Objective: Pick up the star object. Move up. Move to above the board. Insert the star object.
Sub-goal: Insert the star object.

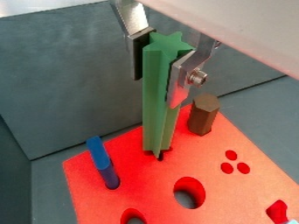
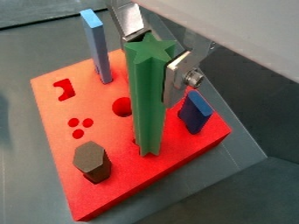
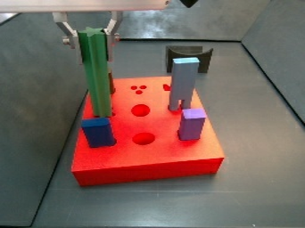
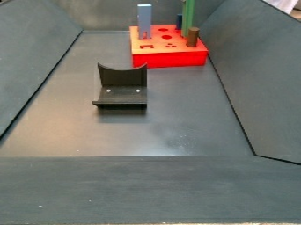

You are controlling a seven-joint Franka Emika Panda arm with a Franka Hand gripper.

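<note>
The star object (image 1: 156, 105), a tall green ridged prism, stands upright with its lower end at the top of the red board (image 1: 140, 188). The hole under it is hidden. My gripper (image 1: 158, 74) is shut on the star object's upper end, one silver finger on each side. Both wrist views show this, with the star object (image 2: 146, 96), the gripper (image 2: 152, 61) and the board (image 2: 128, 188). In a side view the star object (image 3: 95, 76) stands at the board's (image 3: 149, 160) left side under the gripper (image 3: 92, 37). It also shows far off in a side view (image 4: 187, 18).
Other pegs stand in the board: a tall light-blue block (image 3: 183, 82), a purple block (image 3: 191, 123), a dark blue block (image 3: 98, 131) and a brown hexagonal peg (image 2: 91, 162). The fixture (image 4: 120, 88) stands on the floor apart from the board (image 4: 165, 54). Grey walls enclose the floor.
</note>
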